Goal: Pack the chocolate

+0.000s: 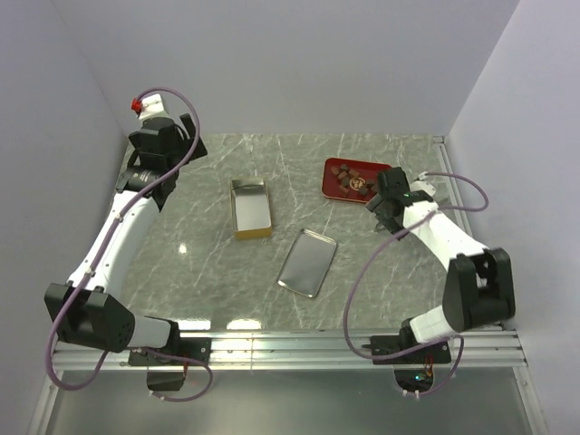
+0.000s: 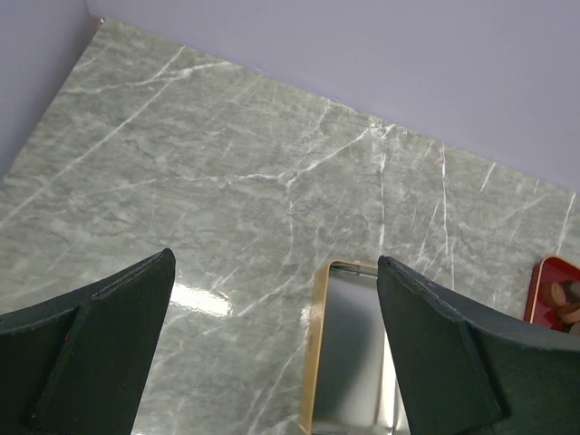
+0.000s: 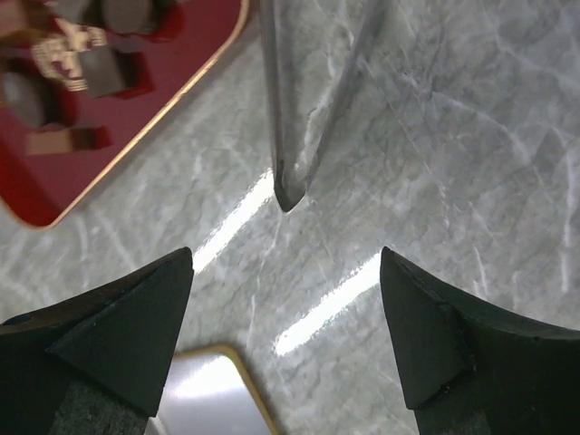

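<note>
Currently the chocolate (image 1: pixel 352 181) lies as a loose cluster of small brown lumps on the red tray (image 1: pixel 333 167), at the far right of the bench (image 1: pixel 199 263). The cluster spreads along the tray's length, which runs left to right in the top view, right end slightly nearer. Single lumps are too small to give a heading.

Right hand (image 3: pixel 285 256): fingers wide apart, nothing between them, hovering over the bench by metal tongs, just beside the tray's near edge.

Left hand (image 2: pixel 275 263): fingers wide apart, empty, at far left, well apart from the chocolate.

Gold tin (image 1: pixel 252 205): open side up, empty, long axis near to far, mid-bench.

Lid (image 1: pixel 307 262): silvery face up, near the tin, to its right.
</note>
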Action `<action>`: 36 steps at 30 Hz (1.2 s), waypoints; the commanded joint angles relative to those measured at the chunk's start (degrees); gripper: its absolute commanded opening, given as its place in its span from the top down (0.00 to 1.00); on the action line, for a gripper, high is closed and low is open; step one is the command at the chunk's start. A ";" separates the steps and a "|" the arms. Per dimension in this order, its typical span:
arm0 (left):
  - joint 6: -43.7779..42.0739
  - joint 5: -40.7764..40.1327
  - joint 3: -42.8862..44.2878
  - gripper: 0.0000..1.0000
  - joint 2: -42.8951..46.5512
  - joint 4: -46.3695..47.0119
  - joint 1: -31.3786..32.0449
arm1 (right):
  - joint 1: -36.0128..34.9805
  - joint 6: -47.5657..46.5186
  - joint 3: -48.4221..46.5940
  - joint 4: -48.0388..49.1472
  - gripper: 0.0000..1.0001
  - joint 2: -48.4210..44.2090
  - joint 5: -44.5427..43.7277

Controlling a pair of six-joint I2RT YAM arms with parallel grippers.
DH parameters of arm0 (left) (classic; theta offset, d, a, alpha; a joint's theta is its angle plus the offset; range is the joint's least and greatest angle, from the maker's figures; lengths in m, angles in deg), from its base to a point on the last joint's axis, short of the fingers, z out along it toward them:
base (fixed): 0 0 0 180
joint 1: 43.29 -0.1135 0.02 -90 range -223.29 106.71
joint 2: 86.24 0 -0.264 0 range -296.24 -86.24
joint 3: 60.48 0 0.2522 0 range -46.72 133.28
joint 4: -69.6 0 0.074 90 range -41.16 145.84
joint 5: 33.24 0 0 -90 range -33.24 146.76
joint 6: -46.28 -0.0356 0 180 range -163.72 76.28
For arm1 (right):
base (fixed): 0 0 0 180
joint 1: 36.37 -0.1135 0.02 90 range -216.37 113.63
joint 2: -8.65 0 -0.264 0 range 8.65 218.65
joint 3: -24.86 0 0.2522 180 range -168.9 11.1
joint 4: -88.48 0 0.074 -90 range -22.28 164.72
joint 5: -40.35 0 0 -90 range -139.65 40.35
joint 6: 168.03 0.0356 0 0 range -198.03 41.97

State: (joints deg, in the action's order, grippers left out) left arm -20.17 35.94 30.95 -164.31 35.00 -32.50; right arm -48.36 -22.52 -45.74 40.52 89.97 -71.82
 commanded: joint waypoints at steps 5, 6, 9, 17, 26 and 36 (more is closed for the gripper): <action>-6.15 3.85 -3.30 0.01 5.29 3.08 -0.24 | 0.47 4.62 -8.55 -2.89 0.10 9.90 -4.63; -6.15 4.03 -3.66 0.01 5.90 3.17 -0.33 | 0.65 4.26 -9.33 -3.16 0.11 10.43 -5.07; -4.75 4.91 -4.89 0.00 6.52 2.82 -1.29 | 2.05 3.12 -9.70 -3.07 0.11 12.02 -4.55; -4.22 5.35 -5.95 0.01 8.10 2.74 -2.70 | 3.90 2.15 -6.36 -0.79 0.11 13.51 -2.61; -4.13 5.44 -4.37 0.01 7.31 2.12 -3.05 | 4.95 0.83 -8.29 0.00 0.11 18.52 -0.85; -4.30 4.56 -4.28 0.01 7.22 2.30 -3.31 | 7.85 -1.36 -9.78 2.99 0.12 21.60 0.55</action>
State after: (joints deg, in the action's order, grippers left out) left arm -24.12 40.42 24.59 -158.08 36.05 -35.41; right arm -41.17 -22.87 -52.76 41.64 110.32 -70.55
